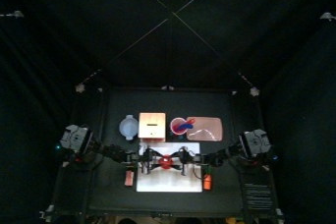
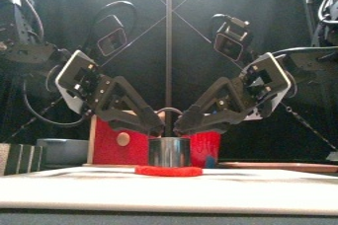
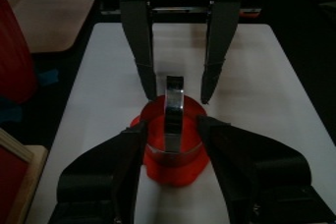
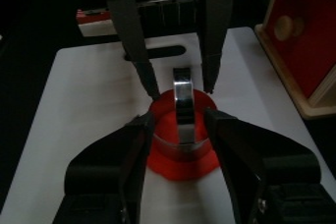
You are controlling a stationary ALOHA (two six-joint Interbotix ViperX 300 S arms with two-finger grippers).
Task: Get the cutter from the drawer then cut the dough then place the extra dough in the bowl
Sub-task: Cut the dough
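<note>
We judge the first step done: the cutter [image 2: 168,153] is out of the wooden box [image 1: 152,125] and stands upright on the red dough [image 2: 168,171], which lies flat near the middle of the white cutting board [image 3: 276,90]. Both arms meet over it from opposite sides. The left gripper [image 3: 176,130] is closed down to about the cutter's width, its jaws flanking the metal ring and apparently clamping it. The right gripper [image 4: 182,120] faces it and looks to have the same narrow hold on the cutter. So we place the work in the cutting step, with the ring pressed onto the disc. We cannot see from here whether the edge has gone all the way through, since the dough rim around the cutter looks whole in both wrist views. Left to do, as we read it, is finishing the cut, lifting the cutter clear, and carrying the outer scrap to the blue-grey bowl [image 1: 128,126], which sits behind the board beside the box.
</note>
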